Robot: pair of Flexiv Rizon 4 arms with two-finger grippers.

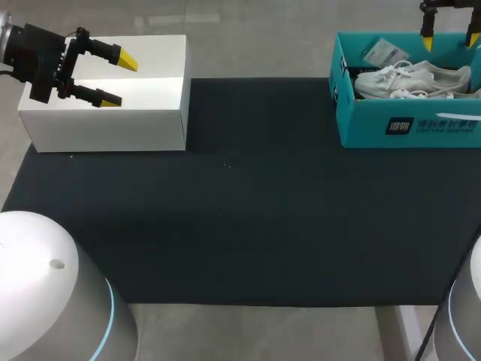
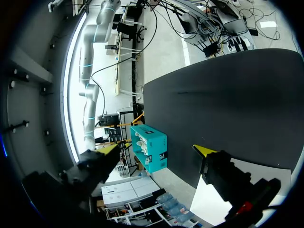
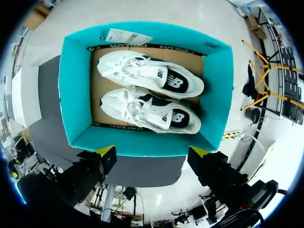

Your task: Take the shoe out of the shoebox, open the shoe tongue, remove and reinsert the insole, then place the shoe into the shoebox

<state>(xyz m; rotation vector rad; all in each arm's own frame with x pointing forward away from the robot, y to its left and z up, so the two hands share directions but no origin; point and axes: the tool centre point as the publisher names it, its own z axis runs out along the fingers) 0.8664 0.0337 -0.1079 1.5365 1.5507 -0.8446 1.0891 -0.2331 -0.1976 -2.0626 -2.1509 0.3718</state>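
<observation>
hanging wide open and holding nothing, the right gripper (image 3: 153, 153) is above the teal shoebox (image 3: 76, 95), with its yellow fingertips (image 3: 107, 153) spread along one long wall of the box. below and ahead of the fingers, two white shoes (image 3: 147, 111) lie side by side on the box's brown cardboard floor (image 3: 97, 90), toes pointing the same way, each with a dark insole inside. a white paper tag (image 3: 124, 36) rests at the long wall opposite the fingertips, just beside the farther shoe.

in the head view the right gripper (image 1: 449, 39) is over the far edge of the shoebox (image 1: 361, 120), which stands at the far right corner of the black mat (image 1: 248, 218); the shoes (image 1: 413, 79) and the paper tag (image 1: 383, 53) show inside it.

the left gripper (image 1: 120, 79) is also wide open and empty. it hangs over a white box (image 1: 113, 124) at the far left corner of the mat, fingers pointing across the table. from the left wrist, the left gripper (image 2: 157, 149) has the shoebox (image 2: 154, 142) well ahead of it, beyond the dark mat, far from both fingers.
</observation>
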